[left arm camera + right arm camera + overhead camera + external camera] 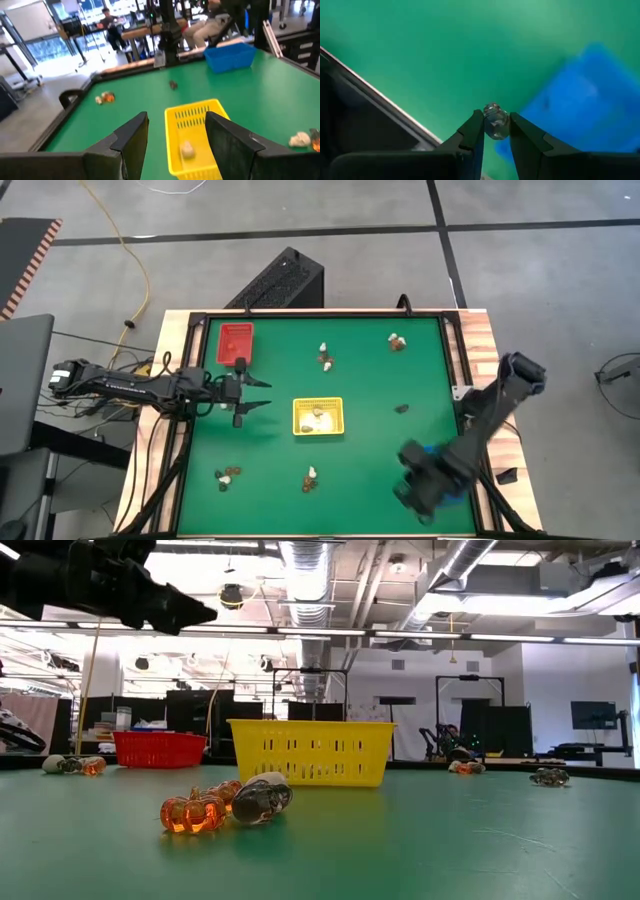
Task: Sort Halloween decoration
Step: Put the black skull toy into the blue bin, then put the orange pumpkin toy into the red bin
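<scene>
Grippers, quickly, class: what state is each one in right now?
Left gripper: open, empty, hovering near the yellow tray.
Right gripper: shut on a small greyish trinket, beside the blue tray.

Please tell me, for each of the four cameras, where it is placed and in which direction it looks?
High: above, looking straight down on the green table; both arms show.
Low: at table height, looking level past the pumpkin trinket to the yellow tray; an arm shows at top.
Left wrist: at the table's left side, looking across past the yellow tray, between the open left gripper.
Right wrist: facing down; right gripper shut on a small trinket beside the blue tray.
Shared: the yellow tray.
</scene>
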You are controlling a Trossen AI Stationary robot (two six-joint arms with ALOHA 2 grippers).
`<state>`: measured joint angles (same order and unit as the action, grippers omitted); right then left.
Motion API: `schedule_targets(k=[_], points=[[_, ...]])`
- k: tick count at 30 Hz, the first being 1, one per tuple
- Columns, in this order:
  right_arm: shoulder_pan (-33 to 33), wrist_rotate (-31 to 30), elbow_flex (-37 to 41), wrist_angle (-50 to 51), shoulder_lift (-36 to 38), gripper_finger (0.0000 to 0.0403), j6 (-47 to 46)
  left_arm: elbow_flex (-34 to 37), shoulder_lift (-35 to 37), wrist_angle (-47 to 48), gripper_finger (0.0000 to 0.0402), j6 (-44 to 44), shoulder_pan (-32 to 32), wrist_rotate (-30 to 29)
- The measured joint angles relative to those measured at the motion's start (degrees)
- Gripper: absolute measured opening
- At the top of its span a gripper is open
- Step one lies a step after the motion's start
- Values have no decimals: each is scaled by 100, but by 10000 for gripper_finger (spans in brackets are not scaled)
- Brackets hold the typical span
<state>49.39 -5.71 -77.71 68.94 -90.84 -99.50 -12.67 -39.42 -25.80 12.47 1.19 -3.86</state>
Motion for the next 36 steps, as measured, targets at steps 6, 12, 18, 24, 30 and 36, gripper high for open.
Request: schedule_targets(k=[6, 12, 18, 24, 30, 36], points=[[802, 466, 4, 238, -333, 108, -1155, -2, 0, -96, 188, 48, 0, 0], [802, 561, 25, 907, -362, 108, -1372, -2, 0, -74, 188, 48, 0, 4], [525, 601, 25, 1032, -362, 111, -1183, -2, 0, -47, 188, 39, 0, 43], [344, 877, 25, 1123, -364, 152, -846, -2, 0, -20, 188, -67, 0, 47], [317, 833, 25, 1563, -366, 195, -556, -2, 0, 13, 188, -302, 0, 48], [543, -928, 25, 1576, -342, 200, 372, -2, -2, 305, 188, -844, 0, 39]])
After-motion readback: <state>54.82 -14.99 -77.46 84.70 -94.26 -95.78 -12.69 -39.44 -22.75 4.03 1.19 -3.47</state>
